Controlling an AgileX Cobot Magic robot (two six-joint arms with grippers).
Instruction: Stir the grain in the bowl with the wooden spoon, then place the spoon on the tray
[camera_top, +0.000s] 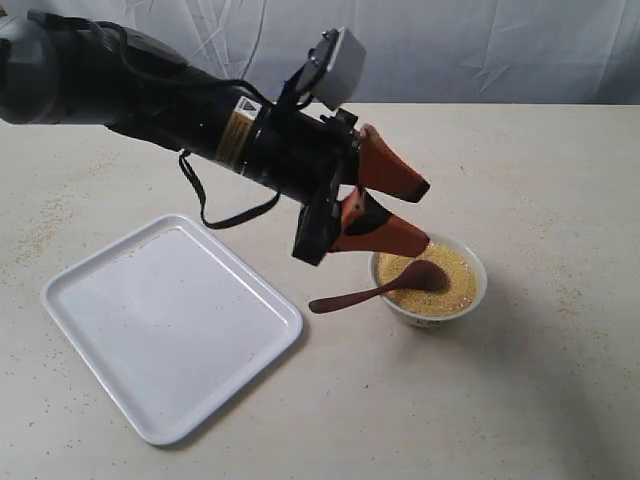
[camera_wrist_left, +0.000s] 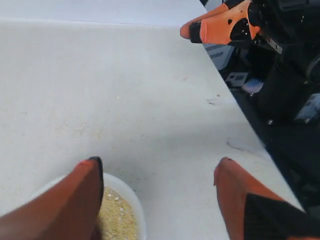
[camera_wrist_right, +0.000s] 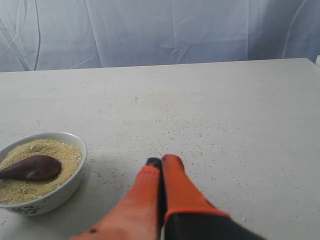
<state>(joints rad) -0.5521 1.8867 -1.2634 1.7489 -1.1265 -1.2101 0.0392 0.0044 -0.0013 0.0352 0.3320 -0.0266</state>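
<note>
White tray (camera_top: 170, 320); dark wooden spoon (camera_top: 380, 290) lies in golden grain (camera_top: 455, 285); left gripper (camera_top: 426, 215) wide, right gripper (camera_wrist_right: 161, 161) closed

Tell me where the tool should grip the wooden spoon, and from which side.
Probably the slim handle of the wooden spoon, where it juts past the bowl rim toward the tray, coming from above: that part hangs free, while the head lies in the grain.

pale beige table (camera_top: 560, 200), speckled surface; wrinkled white cloth backdrop (camera_top: 480, 50) hanging behind far edge
</note>
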